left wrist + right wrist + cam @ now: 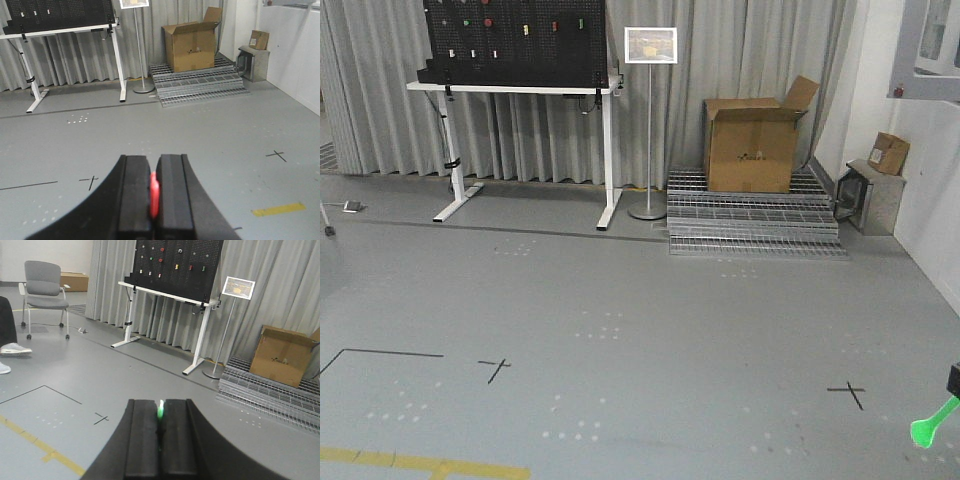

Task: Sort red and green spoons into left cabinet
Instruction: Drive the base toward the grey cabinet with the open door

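Carry level, without loosening: red spoon (154,196) clamped between jaws of left gripper (153,167), green spoon (160,410) clamped between jaws of right gripper (160,415); seek left cabinet, not in view, before releasing.

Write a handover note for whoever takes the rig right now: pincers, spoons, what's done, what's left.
Left pincer: shut on the red spoon.
Right pincer: shut on the green spoon.
Left cabinet: in no view; cameras face floor, a pegboard table and a cardboard box.
Done: both spoons gripped.
To do: find the cabinet, put both spoons in it.
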Robot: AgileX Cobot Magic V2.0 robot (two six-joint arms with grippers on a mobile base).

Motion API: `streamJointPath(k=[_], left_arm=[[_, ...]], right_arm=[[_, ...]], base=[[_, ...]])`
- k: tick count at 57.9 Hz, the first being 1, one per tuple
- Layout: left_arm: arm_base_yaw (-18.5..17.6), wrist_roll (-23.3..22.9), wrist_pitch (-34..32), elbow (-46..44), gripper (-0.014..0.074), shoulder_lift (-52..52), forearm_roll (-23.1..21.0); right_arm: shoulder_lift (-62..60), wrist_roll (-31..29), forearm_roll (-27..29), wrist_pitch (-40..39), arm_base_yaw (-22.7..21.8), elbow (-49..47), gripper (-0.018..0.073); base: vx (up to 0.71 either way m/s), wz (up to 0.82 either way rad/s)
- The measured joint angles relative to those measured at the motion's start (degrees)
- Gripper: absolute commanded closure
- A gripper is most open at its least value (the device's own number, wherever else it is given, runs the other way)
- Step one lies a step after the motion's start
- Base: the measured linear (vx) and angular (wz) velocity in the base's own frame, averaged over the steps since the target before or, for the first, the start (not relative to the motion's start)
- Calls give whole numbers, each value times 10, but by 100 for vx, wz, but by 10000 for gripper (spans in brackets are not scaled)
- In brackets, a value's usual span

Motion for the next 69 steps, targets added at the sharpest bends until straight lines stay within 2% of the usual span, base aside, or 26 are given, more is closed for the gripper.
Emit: streamJointPath(k=[69], left_arm=[[0, 0, 0, 0, 600, 0, 0]], right_arm=[[0, 0, 0, 0, 0, 0, 562]], base=[[64, -7]])
